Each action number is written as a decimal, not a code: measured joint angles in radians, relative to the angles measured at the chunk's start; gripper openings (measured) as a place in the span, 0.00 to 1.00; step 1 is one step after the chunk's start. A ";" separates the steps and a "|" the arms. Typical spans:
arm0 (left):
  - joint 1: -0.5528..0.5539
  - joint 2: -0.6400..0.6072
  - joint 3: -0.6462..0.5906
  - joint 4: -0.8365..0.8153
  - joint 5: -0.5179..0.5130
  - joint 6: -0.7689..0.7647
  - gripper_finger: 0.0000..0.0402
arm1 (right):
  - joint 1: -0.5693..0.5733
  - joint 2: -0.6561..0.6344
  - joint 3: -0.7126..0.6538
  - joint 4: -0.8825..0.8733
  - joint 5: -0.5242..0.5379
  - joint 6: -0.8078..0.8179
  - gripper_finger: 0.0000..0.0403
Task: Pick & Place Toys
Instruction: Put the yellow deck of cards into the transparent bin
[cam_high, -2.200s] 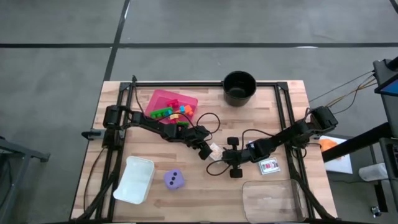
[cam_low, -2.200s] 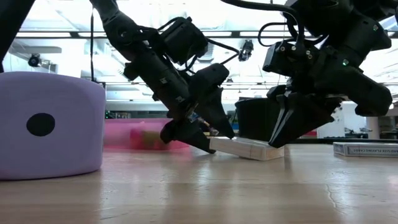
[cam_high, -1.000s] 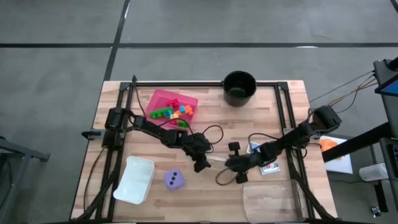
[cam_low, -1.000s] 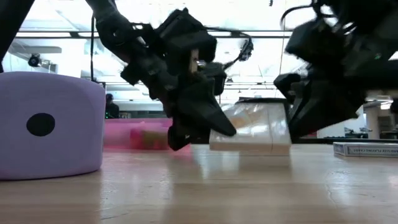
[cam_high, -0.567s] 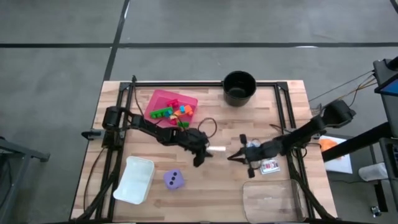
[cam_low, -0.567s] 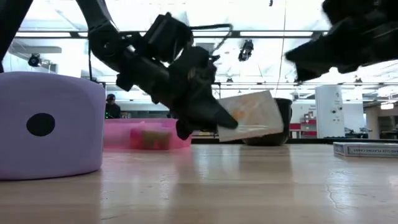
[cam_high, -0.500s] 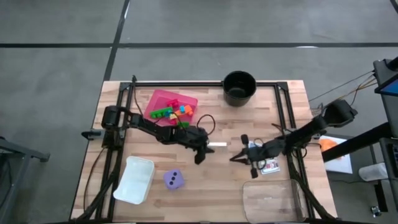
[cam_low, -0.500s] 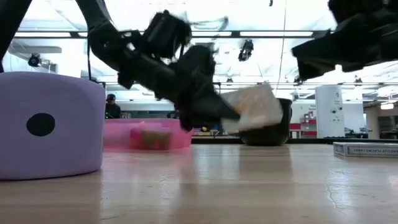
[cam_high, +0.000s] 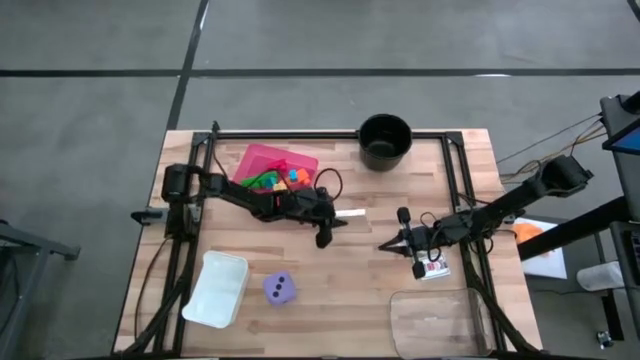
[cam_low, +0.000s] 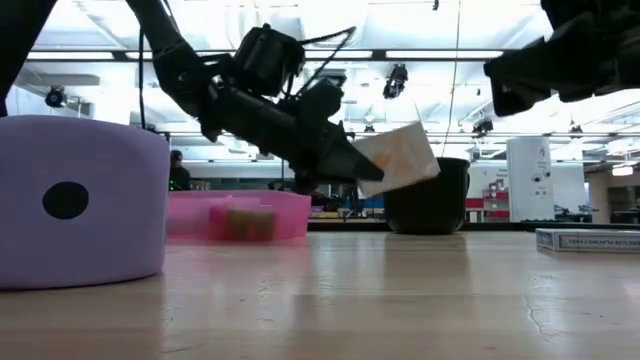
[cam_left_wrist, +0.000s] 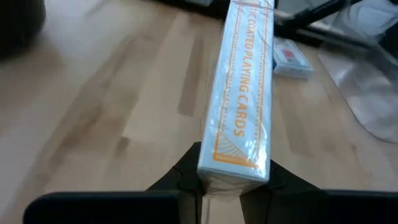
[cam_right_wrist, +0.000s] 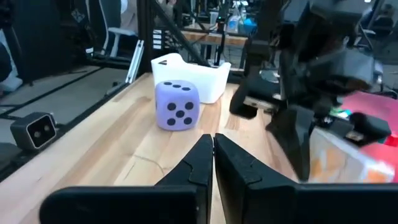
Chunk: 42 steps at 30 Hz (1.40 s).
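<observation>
My left gripper (cam_high: 337, 214) is shut on a white card pack with orange print (cam_left_wrist: 239, 93), held above the middle of the table just right of the pink tray (cam_high: 262, 158). The tray holds several small bricks (cam_high: 278, 178). My right gripper (cam_high: 383, 245) hangs shut with nothing in it, right of the pack and above the table. A purple die (cam_high: 281, 289) sits on the table near the front. A white-and-red card pack (cam_high: 433, 268) lies flat under my right arm. My left gripper pinches the card pack's end nearest the wrist (cam_left_wrist: 231, 167) between its two fingers, one on each broad face. The fingers come from the table's left, slanting slightly down, and lie along the pack. The pack (cam_low: 400, 158) is lifted clear, on edge and tilted.
A black round pot (cam_high: 385, 140) stands at the far edge. A white tub (cam_high: 215, 288) sits at the near left beside the die. A clear plastic lid (cam_high: 440, 320) lies at the near right. Bare wood lies between the two grippers.
My left gripper has lifted the card pack off the table and carried it toward the far edge, rolling so the pack now stands on edge. My right gripper has drawn back from the pack toward the table's right edge, risen, and tipped up toward level.
</observation>
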 joint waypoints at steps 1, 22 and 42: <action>0.000 -0.004 -0.009 0.022 0.012 0.021 0.15 | 0.000 -0.001 -0.007 0.000 0.000 0.006 0.04; -0.276 -0.652 -0.520 0.044 -0.030 -0.042 0.15 | 0.000 0.207 0.035 0.101 -0.014 0.053 0.04; -0.550 -0.613 -0.277 -0.269 -0.528 -0.025 0.15 | 0.000 0.237 0.114 0.104 -0.022 -0.017 0.04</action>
